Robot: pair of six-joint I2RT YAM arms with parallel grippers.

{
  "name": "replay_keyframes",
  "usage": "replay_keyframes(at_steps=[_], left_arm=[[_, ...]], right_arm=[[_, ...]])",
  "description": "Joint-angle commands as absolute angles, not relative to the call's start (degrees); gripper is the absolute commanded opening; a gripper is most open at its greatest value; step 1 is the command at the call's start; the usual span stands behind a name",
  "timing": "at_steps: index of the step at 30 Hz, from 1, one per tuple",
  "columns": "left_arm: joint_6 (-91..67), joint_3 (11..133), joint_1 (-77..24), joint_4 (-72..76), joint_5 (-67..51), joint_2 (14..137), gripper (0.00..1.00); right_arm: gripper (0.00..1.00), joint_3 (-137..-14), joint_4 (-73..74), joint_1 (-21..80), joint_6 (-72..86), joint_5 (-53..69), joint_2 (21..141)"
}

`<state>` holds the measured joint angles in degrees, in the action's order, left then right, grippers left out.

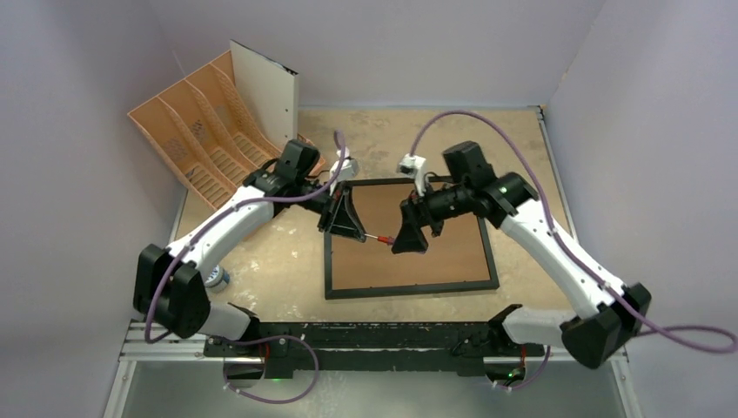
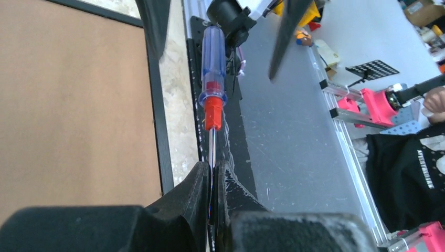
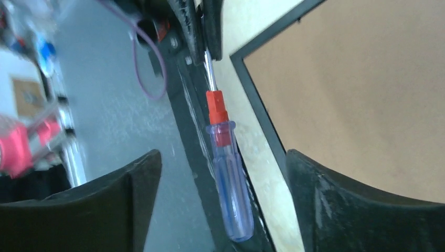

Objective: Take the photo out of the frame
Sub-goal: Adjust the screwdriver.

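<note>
Left pincer (image 2: 212, 169) gripping screwdriver (image 2: 214, 68), frame (image 2: 156, 115) below

White arms (image 1: 228, 221), black joints (image 1: 181, 298), purple cables (image 1: 454, 115)

Frame: large thin black rectangular picture frame (image 1: 409, 289), brown fibreboard side up, flat on beige table (image 1: 278, 261).
Above it: left gripper (image 1: 357, 231) facing right gripper (image 1: 402, 239).
Between them: slim red-collared screwdriver (image 1: 380, 237).
Rear left: orange plastic file organiser (image 1: 187, 131) holding white sheet (image 1: 265, 91).

The frame (image 1: 409, 289) is black, brown-backed; the screwdriver (image 2: 213, 63) clear blue, red-collared; the organiser (image 1: 187, 131) orange.
</note>
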<state>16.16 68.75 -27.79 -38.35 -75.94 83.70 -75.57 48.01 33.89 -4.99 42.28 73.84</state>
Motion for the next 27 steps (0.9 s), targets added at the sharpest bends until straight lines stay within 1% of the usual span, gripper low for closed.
replay_keyframes(at_steps=[1, 3, 5, 9, 11, 15, 18, 21, 24, 27], left_arm=[[-6.84, 58.36, -26.39, -6.86, -73.31, 73.05, 0.0], [-18.9, 52.99, -26.05, 7.67, -71.32, 69.2, 0.0], [-25.81, 49.7, -25.94, 16.2, -69.92, 67.31, 0.0], [-33.25, 46.0, -25.99, 24.08, -67.46, 66.65, 0.0], [-36.95, 44.59, -26.02, 29.17, -66.76, 66.9, 0.0], [-39.68, 43.81, -26.02, 31.47, -65.36, 68.24, 0.0], [-42.72, 42.89, -26.02, 35.67, -64.76, 68.67, 0.0], [-44.83, 42.48, -26.08, 37.74, -64.19, 69.23, 0.0], [-45.76, 42.28, -26.1, 38.76, -64.41, 69.59, 0.0], [-45.79, 41.94, -26.09, 38.67, -64.41, 69.45, 0.0]], right_arm=[[0.93, -63.56, 24.92, 21.2, 12.14, 51.67, 64.09], [0.94, -56.27, 13.21, 13.69, 21.78, 58.03, 60.55], [0.96, -50.49, 1.61, 11.41, 29.62, 62.02, 58.07], [0.97, -45.24, -13.04, 11.37, 37.5, 64.55, 54.78], [0.97, -43.51, -18.65, 11.41, 40.84, 63.64, 53.75], [0.95, -41.72, -29.84, 11.9, 48.39, 65.87, 53.88], [0.9, -43.42, -25.02, 13.53, 44.47, 66.21, 54.56], [0.8, -45.44, -20.49, 16.06, 40.88, 65.81, 55.92], [0.67, -47.32, -17.44, 18.23, 38.12, 64.58, 57.37], [0.61, -48.0, -18.75, 19.39, 38.64, 64.16, 58.8]])
